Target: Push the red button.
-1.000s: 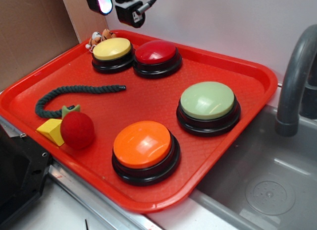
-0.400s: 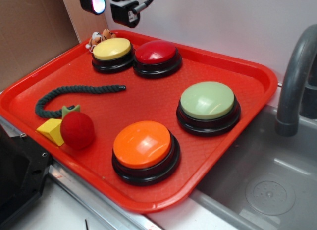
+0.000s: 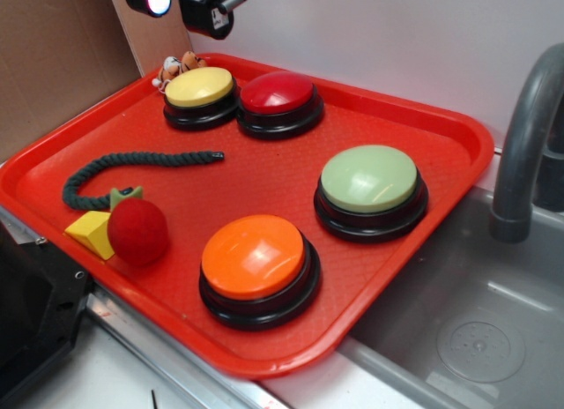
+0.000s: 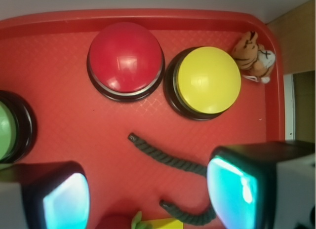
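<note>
red button sits at the far end of the tray, ahead of the claw and slightly to one side in the wrist view; well below it in the outside view. dome up, nothing touching it, no sign of a press under way.

claw high above the tray's far corner, mostly cut off at the top of the outside view. two fingers glow blue-green, set apart with open space between them; claw open, holding nothing.

yellow button just beside the red one, bases nearly touching. small toy tiger beyond the yellow button in the tray corner. dark rope runs under the claw, between the fingers and the two buttons. green button off to the side, orange button well behind. fuzzy red ball and yellow block at the near edge. sink and faucet outside the tray.

progress, judged: press not done. left: bring the claw over the red dome, lower, push.
</note>
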You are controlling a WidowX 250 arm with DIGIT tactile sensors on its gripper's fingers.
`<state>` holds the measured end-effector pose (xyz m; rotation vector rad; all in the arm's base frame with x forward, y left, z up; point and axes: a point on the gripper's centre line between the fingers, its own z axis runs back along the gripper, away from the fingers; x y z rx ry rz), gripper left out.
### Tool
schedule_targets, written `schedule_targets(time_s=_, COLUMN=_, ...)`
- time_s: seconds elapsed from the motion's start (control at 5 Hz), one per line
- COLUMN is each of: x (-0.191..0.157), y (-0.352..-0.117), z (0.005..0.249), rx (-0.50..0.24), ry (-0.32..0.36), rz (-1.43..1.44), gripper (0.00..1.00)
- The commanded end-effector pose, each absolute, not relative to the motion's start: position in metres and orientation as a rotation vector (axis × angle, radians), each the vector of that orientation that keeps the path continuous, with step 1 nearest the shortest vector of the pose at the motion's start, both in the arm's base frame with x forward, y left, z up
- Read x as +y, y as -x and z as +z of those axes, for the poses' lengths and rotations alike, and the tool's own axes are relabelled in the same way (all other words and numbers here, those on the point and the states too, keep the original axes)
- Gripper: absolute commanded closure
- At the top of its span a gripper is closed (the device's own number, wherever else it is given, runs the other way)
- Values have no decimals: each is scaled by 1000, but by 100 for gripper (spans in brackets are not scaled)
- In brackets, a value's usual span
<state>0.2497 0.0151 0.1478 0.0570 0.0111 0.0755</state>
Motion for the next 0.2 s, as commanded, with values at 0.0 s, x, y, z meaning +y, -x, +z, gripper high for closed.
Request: schedule_targets(time_s=0.0, x=11, y=-249, z=162, rx=-38, ry=-68, rz=60, gripper=0)
